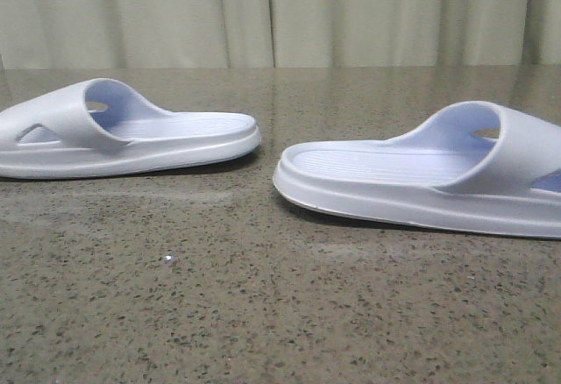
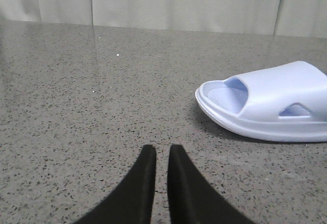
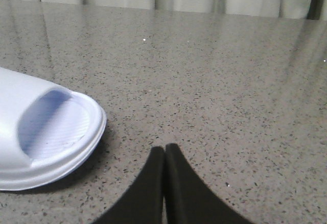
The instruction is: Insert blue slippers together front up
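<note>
Two pale blue-white slippers lie sole-down on the speckled table, apart, heels pointing at each other. The left slipper (image 1: 123,134) has its strap at the left edge; the left wrist view shows its toe end (image 2: 271,104). The right slipper (image 1: 429,174) has its strap at the right edge; the right wrist view shows its toe end (image 3: 43,132). My left gripper (image 2: 157,152) is empty, low over the table, jaws nearly together with a thin slit, well clear of the slipper. My right gripper (image 3: 164,150) is shut and empty, beside the right slipper. Neither gripper shows in the front view.
The grey-brown speckled table (image 1: 263,296) runs back to a pale curtain (image 1: 280,16) behind its far edge. A bare gap of table lies between the two slippers.
</note>
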Controlling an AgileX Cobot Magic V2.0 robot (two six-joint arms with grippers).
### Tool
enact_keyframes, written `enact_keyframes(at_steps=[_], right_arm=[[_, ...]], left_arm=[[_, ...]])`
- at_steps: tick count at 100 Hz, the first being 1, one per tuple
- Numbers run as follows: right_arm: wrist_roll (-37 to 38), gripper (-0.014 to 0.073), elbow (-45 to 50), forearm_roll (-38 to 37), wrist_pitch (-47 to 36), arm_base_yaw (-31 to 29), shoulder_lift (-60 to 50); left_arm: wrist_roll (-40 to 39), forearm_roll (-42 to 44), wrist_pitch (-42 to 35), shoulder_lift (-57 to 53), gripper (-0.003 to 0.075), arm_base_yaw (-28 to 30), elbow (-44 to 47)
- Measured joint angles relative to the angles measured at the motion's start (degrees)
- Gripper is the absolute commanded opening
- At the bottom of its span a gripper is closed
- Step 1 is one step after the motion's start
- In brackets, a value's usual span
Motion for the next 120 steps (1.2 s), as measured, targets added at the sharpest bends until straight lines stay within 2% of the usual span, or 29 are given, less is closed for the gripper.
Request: enact_keyframes(at_steps=[120], right_arm=[[0.00, -0.0089, 0.00, 0.00, -1.35, 0.00, 0.00]], left_arm=[[0.00, 0.00, 0.00, 0.00, 0.0015, 0.00, 0.00]])
